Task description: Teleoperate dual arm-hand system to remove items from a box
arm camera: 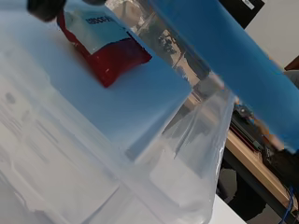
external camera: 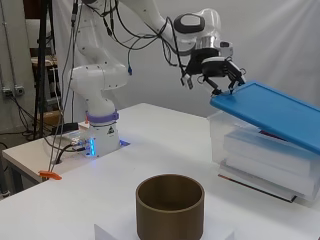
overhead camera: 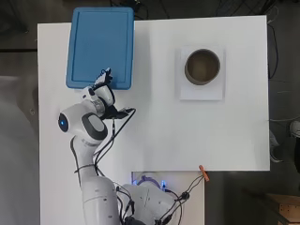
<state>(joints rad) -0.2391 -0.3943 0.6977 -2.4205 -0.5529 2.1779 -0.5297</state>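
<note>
Hand: the hand (external camera: 218, 70) is at the lifted edge of the blue lid (external camera: 272, 112), fingers curled down over that edge; it appears to hold the lid up by its rim. How far the thumb goes under, I cannot tell.

Lid: tilted, raised on the arm's side and lower on the far side, where it seems to rest on the box. From overhead the lid (overhead camera: 101, 47) covers the whole box at the far left of the table (overhead camera: 154, 122).

Box: clear plastic box (external camera: 260, 155), its walls visible under the lid in the side view.

Task items: inside the box, a red and white pouch (arm camera: 105, 44) lies on a pale flat sheet or liner; a red-edged flat thing shows low in the box from the side. Nothing is out yet.

Elsewhere: brown round container (external camera: 170, 205) on a white sheet, well apart at the right of the table, empty as far as I can see.

Risk, slip: the hold is on the rim only, so the lid could slide off the fingers and drop shut.

Risk, drag: if the lid's low side catches on the box wall, lifting further may tip or pull the light box along.

Risk, swing: a freed lid could pivot and fall off the table's far edge.

Risk, access: with one hand busy holding the lid, the pouch stays out of reach.
</note>
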